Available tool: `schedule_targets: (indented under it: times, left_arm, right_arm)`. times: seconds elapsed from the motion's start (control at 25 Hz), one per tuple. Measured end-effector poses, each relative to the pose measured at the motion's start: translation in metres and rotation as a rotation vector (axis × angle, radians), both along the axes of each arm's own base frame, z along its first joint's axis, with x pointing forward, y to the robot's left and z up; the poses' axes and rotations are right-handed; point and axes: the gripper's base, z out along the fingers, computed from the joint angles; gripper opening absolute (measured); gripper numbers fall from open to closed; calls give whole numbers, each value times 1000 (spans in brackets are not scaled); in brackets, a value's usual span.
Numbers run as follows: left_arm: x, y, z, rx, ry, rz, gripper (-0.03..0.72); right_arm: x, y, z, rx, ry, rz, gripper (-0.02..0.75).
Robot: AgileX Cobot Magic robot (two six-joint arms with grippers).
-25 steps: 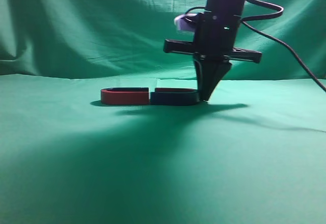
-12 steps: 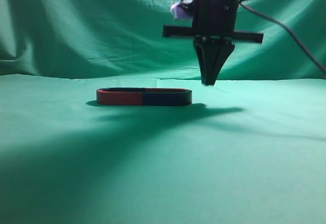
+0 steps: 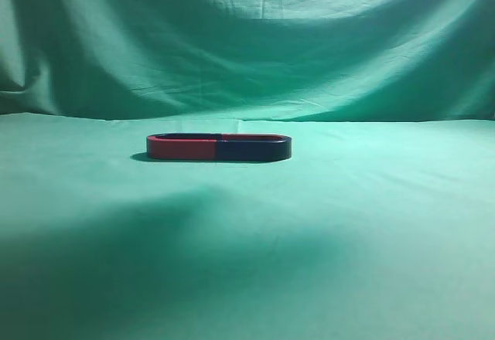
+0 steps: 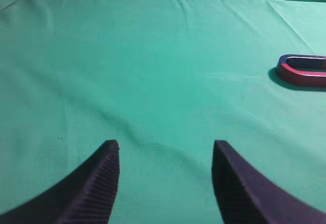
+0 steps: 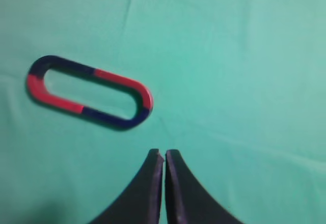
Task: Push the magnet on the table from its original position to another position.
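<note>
Since the earlier frame, the right arm has been lifted out of the exterior view, and the two magnets have shifted a little to the left and are now joined end to end. The right gripper [image 5: 164, 155] is seen with its two fingers [image 5: 153, 183] pressed nearly together, only a thin slit between them, and nothing is held. It is held above the table [image 5: 254, 56], apart from the closed oval formed by the two magnets. The left gripper [image 4: 165, 150] is seen with its two fingers [image 4: 97, 183] spread wide and empty, over bare cloth well away from the magnets. In the exterior view the dark magnet [image 3: 253, 148] forms the right half of the oval and the red magnet [image 3: 182, 148] the left half, their ends touching. Both lie flat on the table near its middle, before the backdrop [image 3: 232, 46].
</note>
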Motion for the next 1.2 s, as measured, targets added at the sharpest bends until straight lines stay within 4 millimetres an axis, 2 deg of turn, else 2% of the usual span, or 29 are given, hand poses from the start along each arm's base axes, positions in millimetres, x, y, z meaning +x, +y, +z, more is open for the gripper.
schedule_targets:
  times: [0.12, 0.28, 0.48, 0.92, 1.08, 1.2]
  left_arm:
    - [0, 0, 0, 0, 0, 0, 372]
    - [0, 0, 0, 0, 0, 0, 372]
    - [0, 0, 0, 0, 0, 0, 372]
    - [0, 0, 0, 0, 0, 0, 372]
    - [0, 0, 0, 0, 0, 0, 372]
    - [0, 0, 0, 0, 0, 0, 372]
  right_arm:
    - [-36, -18, 27, 21, -29, -14, 0]
    - [-83, -40, 41, 30, -37, -24, 0]
    - [-138, -67, 27, 40, -44, -37, 0]
    - [-248, -120, -5, 239, -392, -52, 0]
    - [-279, -134, -10, 281, -464, -49, 0]
    - [-292, -141, -13, 285, -542, -26, 0]
